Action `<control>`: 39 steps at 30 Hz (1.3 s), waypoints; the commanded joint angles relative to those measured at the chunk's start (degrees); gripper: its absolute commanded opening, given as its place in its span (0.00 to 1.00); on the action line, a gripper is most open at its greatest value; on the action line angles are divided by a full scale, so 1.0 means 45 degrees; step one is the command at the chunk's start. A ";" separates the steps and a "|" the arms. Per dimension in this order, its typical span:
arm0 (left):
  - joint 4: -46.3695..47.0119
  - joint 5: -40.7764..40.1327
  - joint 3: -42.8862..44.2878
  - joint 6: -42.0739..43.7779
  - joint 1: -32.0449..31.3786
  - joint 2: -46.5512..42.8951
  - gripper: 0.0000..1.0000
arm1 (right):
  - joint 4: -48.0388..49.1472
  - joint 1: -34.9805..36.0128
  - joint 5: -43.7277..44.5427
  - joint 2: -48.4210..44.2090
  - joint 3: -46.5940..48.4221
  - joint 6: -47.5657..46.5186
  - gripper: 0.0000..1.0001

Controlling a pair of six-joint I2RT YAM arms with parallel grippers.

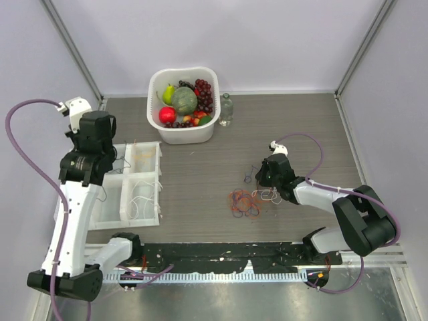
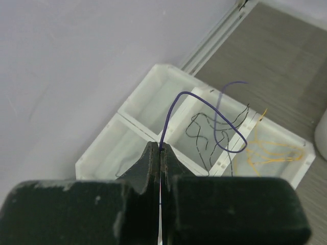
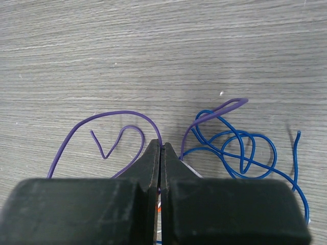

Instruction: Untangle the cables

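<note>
The cables lie in a small tangle [image 1: 245, 202] of orange, red, purple and blue on the table, right of centre. My right gripper [image 3: 161, 145] sits low at the tangle's right edge, shut on a purple cable [image 3: 115, 113]. A looped blue cable [image 3: 274, 150] lies just left of it. My left gripper [image 2: 160, 148] hangs above the white divided tray [image 2: 153, 69] at the left, shut on another purple cable [image 2: 232, 151] that curls in the air over the compartments. Black wires [image 2: 199, 130] and orange wires [image 2: 271, 150] lie in separate tray compartments.
A white basket [image 1: 184, 136] full of fruit stands at the back centre, with a clear bottle [image 1: 226, 110] beside it on the right. The divided tray [image 1: 158, 180] sits along the left side. Pale walls enclose the table on three sides.
</note>
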 commanded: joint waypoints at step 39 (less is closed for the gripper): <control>-0.1118 0.2978 0.3020 -0.1834 0.2697 -0.0432 0.00 | 0.0626 -0.0132 -0.0362 0.0296 0.0162 0.0002 0.01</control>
